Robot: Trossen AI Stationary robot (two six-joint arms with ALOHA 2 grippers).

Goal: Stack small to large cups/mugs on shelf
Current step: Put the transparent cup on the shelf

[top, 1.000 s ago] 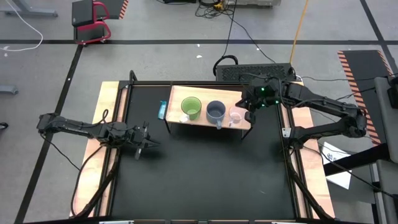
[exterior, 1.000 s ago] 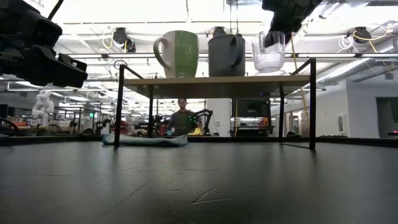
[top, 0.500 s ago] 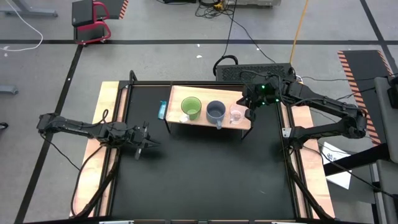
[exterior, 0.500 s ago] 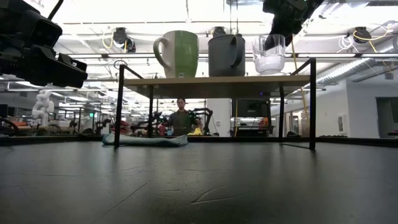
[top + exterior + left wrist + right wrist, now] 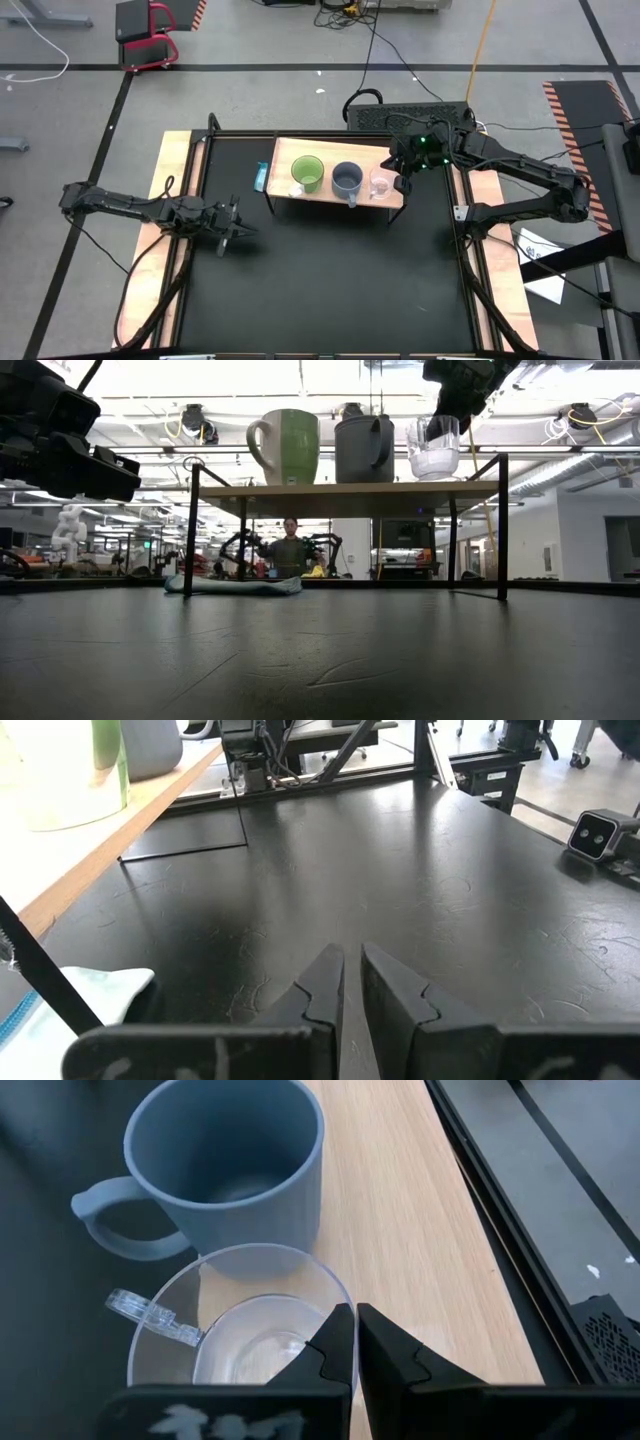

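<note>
From above, the green mug (image 5: 307, 174), grey mug (image 5: 346, 179) and glass cup (image 5: 380, 185) stand in a row along the shelf (image 5: 282, 155). The right wrist view alone shows the right hand (image 5: 355, 1342) clenched on the glass cup's rim. The left hand (image 5: 352, 988), clenched and empty, hangs over the worktop's (image 5: 330, 280) left edge.

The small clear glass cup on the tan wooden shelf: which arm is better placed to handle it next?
Right. The right gripper grips the clear glass cup's rim; the left gripper is shut, far away.
</note>
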